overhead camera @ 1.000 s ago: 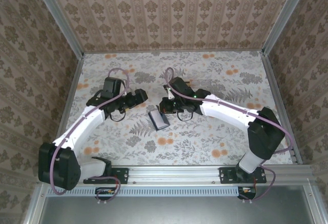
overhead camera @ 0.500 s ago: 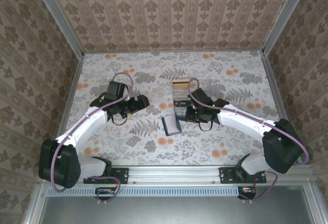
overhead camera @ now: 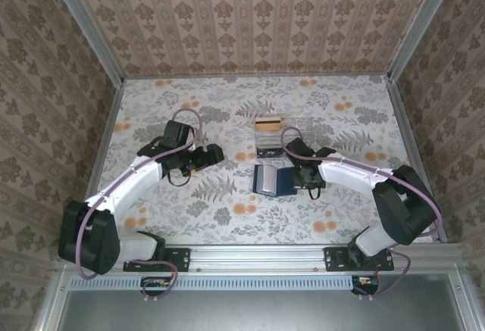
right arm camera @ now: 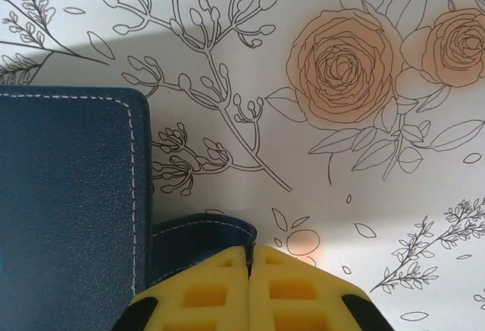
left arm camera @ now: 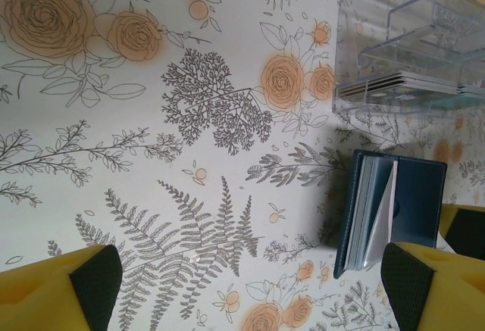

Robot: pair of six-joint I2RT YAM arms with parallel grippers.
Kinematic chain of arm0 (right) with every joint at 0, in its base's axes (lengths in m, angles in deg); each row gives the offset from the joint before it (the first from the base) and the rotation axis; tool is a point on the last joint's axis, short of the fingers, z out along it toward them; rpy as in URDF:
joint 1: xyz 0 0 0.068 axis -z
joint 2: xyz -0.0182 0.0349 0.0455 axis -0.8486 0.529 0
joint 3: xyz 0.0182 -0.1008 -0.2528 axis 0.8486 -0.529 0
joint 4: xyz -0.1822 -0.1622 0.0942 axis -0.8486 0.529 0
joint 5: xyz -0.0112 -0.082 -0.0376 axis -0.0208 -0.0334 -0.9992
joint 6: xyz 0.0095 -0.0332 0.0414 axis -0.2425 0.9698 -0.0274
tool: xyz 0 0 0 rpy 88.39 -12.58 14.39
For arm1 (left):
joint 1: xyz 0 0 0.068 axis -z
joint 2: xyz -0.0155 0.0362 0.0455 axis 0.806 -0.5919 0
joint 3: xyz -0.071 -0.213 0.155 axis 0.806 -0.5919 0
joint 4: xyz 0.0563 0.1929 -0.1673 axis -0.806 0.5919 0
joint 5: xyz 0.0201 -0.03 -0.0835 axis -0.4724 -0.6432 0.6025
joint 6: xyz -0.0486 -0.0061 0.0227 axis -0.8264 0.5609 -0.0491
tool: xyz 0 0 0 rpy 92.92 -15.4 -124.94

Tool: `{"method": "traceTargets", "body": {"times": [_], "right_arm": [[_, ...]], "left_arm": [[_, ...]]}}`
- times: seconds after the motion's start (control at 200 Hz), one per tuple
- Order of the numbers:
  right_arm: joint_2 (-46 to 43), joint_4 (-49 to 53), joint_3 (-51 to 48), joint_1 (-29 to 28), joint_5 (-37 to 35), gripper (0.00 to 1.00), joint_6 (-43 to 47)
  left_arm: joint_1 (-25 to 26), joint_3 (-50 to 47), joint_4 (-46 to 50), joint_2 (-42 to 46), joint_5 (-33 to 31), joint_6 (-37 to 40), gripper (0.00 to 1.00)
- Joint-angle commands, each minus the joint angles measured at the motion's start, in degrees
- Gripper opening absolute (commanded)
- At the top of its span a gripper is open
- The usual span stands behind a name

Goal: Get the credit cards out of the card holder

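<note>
The dark navy card holder (overhead camera: 273, 181) lies spread open on the flowered table, near the middle. In the left wrist view the card holder (left arm camera: 415, 210) shows blue-grey pockets and pale card edges (left arm camera: 377, 213) tucked inside. My right gripper (overhead camera: 298, 177) is at the holder's right edge. In the right wrist view the right gripper (right arm camera: 248, 254) has its yellow fingers pressed together on a thin navy flap (right arm camera: 198, 238) of the holder (right arm camera: 68, 202). My left gripper (overhead camera: 214, 154) hovers open to the left of the holder, its pads (left arm camera: 89, 284) wide apart with nothing between them.
A clear plastic box (overhead camera: 268, 137) with cards in it, one orange-brown (overhead camera: 267, 124), stands just behind the holder. From the left wrist camera the box (left arm camera: 402, 51) sits above the holder. Metal rails and patterned walls bound the table.
The right arm swung rightward and pulled the holder with it, which now lies opened flat instead of folded. The clear box came into view. The left gripper edged right.
</note>
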Motion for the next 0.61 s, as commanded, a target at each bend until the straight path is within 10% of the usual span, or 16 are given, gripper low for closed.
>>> {"method": "traceTargets", "body": {"times": [0.0, 0.6], "right_arm": [[-1.9, 0.6, 0.4, 0.2, 2.1, 0.13, 0.8], [-10.1, 4.7, 7.9, 0.1, 8.9, 0.62, -4.0]], "left_arm": [[1.2, 1.9, 1.1, -0.3, -0.5, 1.7, 0.92], [4.9, 3.8, 0.0, -2.9, -0.7, 2.4, 0.9]]}}
